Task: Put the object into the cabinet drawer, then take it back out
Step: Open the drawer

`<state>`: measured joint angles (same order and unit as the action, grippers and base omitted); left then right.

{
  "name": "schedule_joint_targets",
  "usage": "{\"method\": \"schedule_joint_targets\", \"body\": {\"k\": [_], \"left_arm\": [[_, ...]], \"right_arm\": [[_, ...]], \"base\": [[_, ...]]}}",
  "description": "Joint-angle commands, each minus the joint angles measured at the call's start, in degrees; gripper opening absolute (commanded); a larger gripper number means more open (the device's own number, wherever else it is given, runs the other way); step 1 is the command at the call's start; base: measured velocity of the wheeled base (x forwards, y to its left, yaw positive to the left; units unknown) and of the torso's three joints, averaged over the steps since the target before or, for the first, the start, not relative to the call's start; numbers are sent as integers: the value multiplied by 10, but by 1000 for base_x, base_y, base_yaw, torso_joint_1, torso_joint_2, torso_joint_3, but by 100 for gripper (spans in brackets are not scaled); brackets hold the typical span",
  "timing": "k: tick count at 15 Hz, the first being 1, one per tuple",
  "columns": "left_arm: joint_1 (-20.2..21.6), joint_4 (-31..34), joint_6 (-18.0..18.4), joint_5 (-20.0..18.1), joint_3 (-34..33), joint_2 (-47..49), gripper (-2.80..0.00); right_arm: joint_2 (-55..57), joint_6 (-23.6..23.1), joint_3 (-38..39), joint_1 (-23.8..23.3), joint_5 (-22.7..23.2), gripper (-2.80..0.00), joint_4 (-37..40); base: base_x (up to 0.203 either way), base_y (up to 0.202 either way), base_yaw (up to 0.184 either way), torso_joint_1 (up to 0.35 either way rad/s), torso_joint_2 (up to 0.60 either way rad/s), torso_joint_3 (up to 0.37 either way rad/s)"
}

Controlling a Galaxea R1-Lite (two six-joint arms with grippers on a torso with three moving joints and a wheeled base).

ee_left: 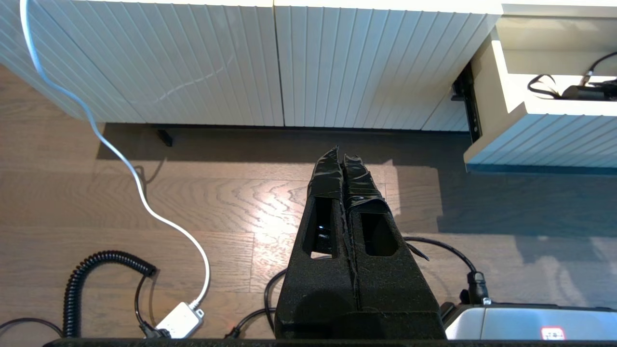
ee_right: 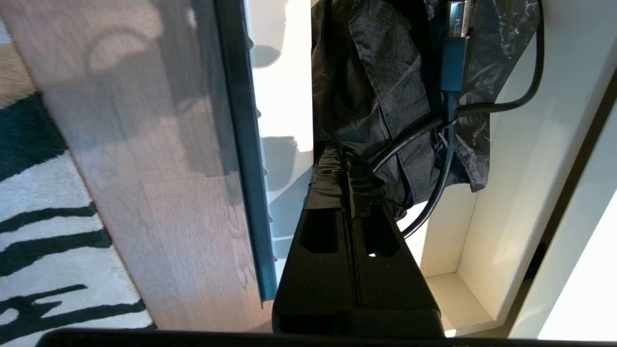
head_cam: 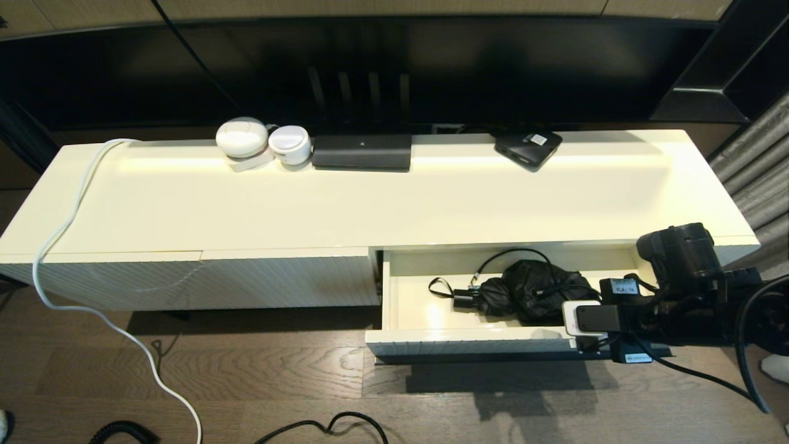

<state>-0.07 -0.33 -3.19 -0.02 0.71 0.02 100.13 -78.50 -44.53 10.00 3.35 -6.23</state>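
The cabinet drawer (head_cam: 407, 305) stands pulled open at the cabinet's right end, its thin dark bar handle (ee_right: 241, 144) along the ribbed front (ee_left: 544, 140). Inside lies a black fabric bundle (head_cam: 530, 293) with a black cable (ee_right: 482, 108) looped over it. My right arm (head_cam: 678, 259) reaches over the drawer's right end. The right gripper (ee_right: 344, 152) is shut, its tips against the near edge of the bundle (ee_right: 385, 86); I cannot see whether fabric is pinched. The left gripper (ee_left: 342, 156) is shut on nothing, hanging over the wooden floor before the closed ribbed panels.
On the cabinet top stand two white round devices (head_cam: 241, 137), a flat black box (head_cam: 362, 151) and a smaller black box (head_cam: 527, 147). A white cable (head_cam: 61, 234) trails off the left end to the floor. Black cables (ee_left: 96, 270) lie on the floor; a striped rug (ee_right: 38, 231) lies beside the drawer.
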Motion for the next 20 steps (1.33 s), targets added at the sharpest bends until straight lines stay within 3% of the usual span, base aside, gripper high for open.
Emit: {"method": "schedule_joint_targets", "body": {"k": [1, 20], "left_arm": [[0, 0, -1, 0, 0, 1, -280], [1, 0, -1, -1, 0, 1, -280]], "right_arm": [[0, -4, 11, 0, 1, -280, 5], [-16, -11, 52, 0, 3, -280, 21]], "base": [[0, 0, 0, 0, 0, 0], [0, 0, 0, 0, 0, 0]]}}
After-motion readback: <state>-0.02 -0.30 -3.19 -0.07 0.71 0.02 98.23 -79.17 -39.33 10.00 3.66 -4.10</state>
